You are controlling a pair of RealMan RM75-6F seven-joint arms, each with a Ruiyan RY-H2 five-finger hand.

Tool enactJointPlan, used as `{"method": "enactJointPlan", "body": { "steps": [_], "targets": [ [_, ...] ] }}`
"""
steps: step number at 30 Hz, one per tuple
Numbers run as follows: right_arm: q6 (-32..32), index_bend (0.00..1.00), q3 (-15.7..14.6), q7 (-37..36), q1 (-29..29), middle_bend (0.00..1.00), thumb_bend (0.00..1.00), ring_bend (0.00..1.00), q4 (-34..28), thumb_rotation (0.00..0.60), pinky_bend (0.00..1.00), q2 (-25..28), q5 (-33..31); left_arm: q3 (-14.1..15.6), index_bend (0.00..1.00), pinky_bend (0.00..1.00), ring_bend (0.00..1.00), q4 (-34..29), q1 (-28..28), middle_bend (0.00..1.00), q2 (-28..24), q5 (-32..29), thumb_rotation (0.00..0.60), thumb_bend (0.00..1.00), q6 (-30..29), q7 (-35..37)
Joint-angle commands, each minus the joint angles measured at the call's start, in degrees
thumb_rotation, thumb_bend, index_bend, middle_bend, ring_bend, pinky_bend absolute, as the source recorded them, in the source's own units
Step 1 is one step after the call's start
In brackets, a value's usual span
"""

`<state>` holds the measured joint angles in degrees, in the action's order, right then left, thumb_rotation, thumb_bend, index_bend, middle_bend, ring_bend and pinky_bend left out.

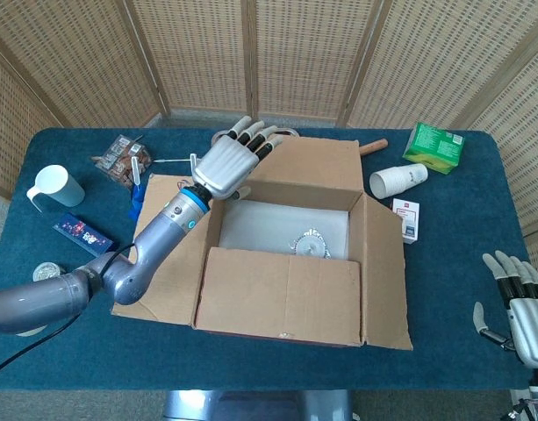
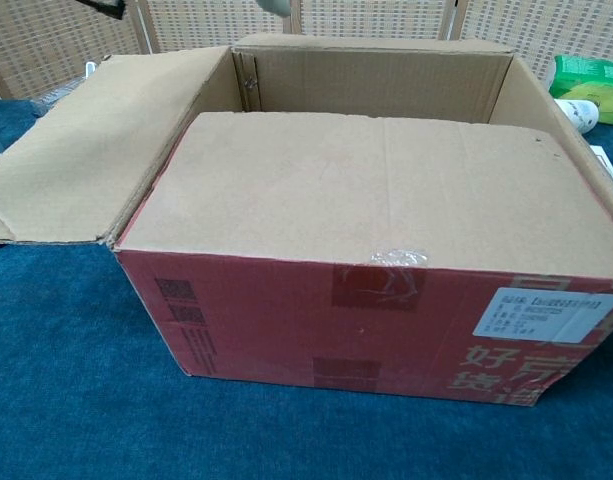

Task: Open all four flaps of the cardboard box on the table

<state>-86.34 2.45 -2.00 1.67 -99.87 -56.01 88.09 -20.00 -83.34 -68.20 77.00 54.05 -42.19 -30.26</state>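
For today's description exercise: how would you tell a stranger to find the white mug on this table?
Start at the open cardboard box in the middle of the blue table, then look toward the table's far left edge. The white mug stands there alone, above a dark blue packet; it is the only cup with a handle, unlike the toppled paper cup.

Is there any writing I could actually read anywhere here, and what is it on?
"好", "京", "货": large pale characters on the cardboard box's red front, cut off at the box's edges.
White label on the box: print too small.
Green carton, small white box, dark blue box: print blurred.
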Motion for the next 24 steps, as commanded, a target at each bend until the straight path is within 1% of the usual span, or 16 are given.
{"method": "enactJointPlan", "body": {
  "steps": [1, 2, 4, 5, 8, 13, 17, 18, 21, 23, 24],
  "targets": [
    [0.0, 0.00, -0.1, 0.3, 0.0, 0.00, 0.55, 0.00, 0.0, 0.267, 0.00, -0.1, 0.1, 1.5, 0.06, 0.08, 0.00, -8.9, -0.9, 0.00, -8.8, -7.1, 0.600, 0.28, 7.1, -1.8],
    [0.2, 0.00, -0.1, 0.4, 0.1, 0.00, 0.55, 0.00, -0.1, 0.269, 0.00, -0.1, 0.1, 1.9, 0.08, 0.09, 0.00, -10.9, -1.4, 0.00, -10.7, -9.1, 0.600, 0.28, 9.0, -0.9],
    [0.3, 0.00, -0.1, 0.6, 0.2, 0.00, 0.55, 0.00, 0.0, 0.269, 0.00, -0.2, 0.0, 2.4, 0.08, 0.11, 0.00, -12.5, -2.1, 0.00, -12.3, -10.8, 0.600, 0.28, 10.7, 0.0],
    [0.5, 0.00, -0.1, 0.7, 0.2, 0.00, 0.55, 0.00, -0.1, 0.268, 0.00, -0.3, 0.0, 2.8, 0.09, 0.12, 0.00, -14.1, -2.5, 0.00, -13.3, -12.6, 0.600, 0.28, 12.6, 1.9],
    [0.6, 0.00, -0.1, 0.9, 0.3, 0.00, 0.55, 0.00, -0.1, 0.266, 0.00, -0.3, -0.1, 3.6, 0.10, 0.14, 0.00, -15.5, -3.4, 0.01, -14.8, -13.8, 0.600, 0.28, 15.2, 4.1],
    [0.7, 0.00, -0.1, 1.0, 0.4, 0.00, 0.55, 0.00, -0.1, 0.267, 0.00, -0.4, -0.2, 5.8, 0.12, 0.17, 0.01, -15.7, -4.6, 0.03, -13.9, -13.4, 0.600, 0.28, 16.2, 7.0],
    [0.5, 0.00, -0.1, 0.7, 0.3, 0.00, 0.56, 0.00, -0.1, 0.266, 0.00, -0.3, -0.2, 6.6, 0.13, 0.22, 0.03, -15.0, -5.5, 0.06, -12.8, -13.4, 0.600, 0.28, 16.8, 9.7],
    [0.5, 0.00, -0.1, 0.6, 0.3, 0.00, 0.56, 0.00, -0.1, 0.264, 0.00, -0.2, -0.2, 6.8, 0.14, 0.23, 0.04, -14.9, -5.7, 0.07, -12.6, -13.4, 0.600, 0.28, 17.1, 10.6],
    [0.5, 0.00, -0.1, 0.4, 0.3, 0.00, 0.55, 0.00, -0.1, 0.269, 0.00, -0.2, -0.2, 6.8, 0.15, 0.28, 0.10, -14.5, -6.3, 0.15, -12.1, -13.2, 0.600, 0.28, 18.1, 13.2],
    [0.5, 0.00, -0.1, 0.3, 0.3, 0.00, 0.55, 0.00, 0.0, 0.269, 0.00, -0.1, -0.1, 6.7, 0.19, 0.33, 0.16, -14.4, -6.5, 0.22, -12.0, -12.8, 0.600, 0.28, 18.7, 14.7],
    [0.5, 0.00, -0.1, 0.3, 0.3, 0.00, 0.56, 0.00, 0.0, 0.267, 0.00, -0.1, -0.1, 6.3, 0.20, 0.33, 0.17, -14.5, -6.5, 0.24, -12.0, -13.0, 0.600, 0.28, 19.2, 16.3]
  ]
}}
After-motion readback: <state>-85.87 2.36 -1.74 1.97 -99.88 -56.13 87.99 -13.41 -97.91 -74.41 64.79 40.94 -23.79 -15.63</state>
